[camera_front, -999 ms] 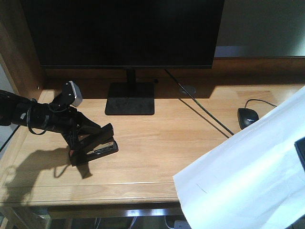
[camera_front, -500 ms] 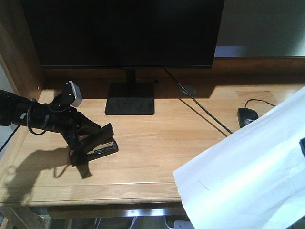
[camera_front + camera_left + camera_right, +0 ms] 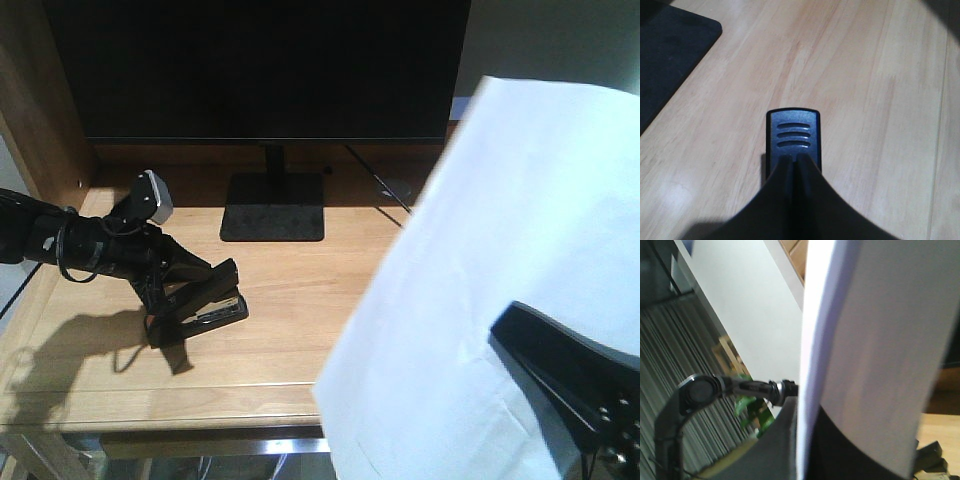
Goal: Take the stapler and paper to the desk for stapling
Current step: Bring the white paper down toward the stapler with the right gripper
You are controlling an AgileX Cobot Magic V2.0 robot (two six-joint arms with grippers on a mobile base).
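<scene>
Nearest to us, in front of the monitor stand [image 3: 273, 208] and to its right, the right pincer [image 3: 520, 340] is closed on the paper [image 3: 500, 200]. The white sheet stands raised above the bench [image 3: 300, 320] and hides the bench's right part. Farther back, in front of the stand and to its left, the left pincer [image 3: 793, 165] is clamped on the stapler [image 3: 222, 311], low over the wood. We cannot tell if it touches. Above the stand is the dark monitor [image 3: 260, 70].
</scene>
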